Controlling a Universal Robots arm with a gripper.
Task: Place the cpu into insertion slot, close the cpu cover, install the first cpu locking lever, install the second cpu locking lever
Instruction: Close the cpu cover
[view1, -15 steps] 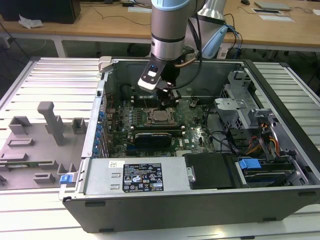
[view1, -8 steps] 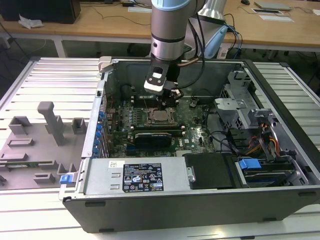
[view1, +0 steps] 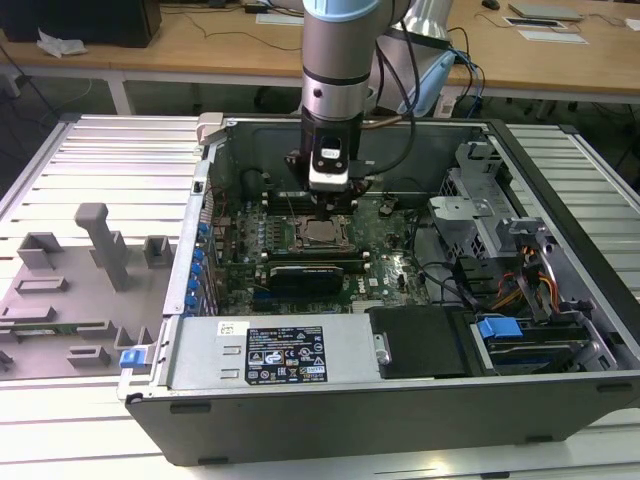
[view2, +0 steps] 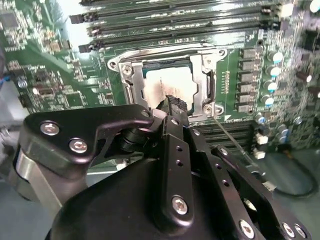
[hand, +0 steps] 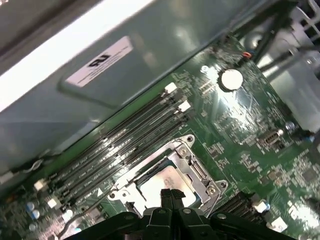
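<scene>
One chip seated: cpu (view2: 167, 82) lies in socket, cpu cover (view2: 201, 80) looks flat over it. Tool (hand: 170, 192) tips pressed together, gripping nothing, just above cpu. Judged step: locking levers. Thin lever (view2: 232, 137) beside socket seems unlatched and calls for a precise hook and push.

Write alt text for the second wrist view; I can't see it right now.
The claw, shut and empty, hangs just over the cpu, which lies in its socket with the cpu cover flat around it. Green motherboard surrounds them.
</scene>
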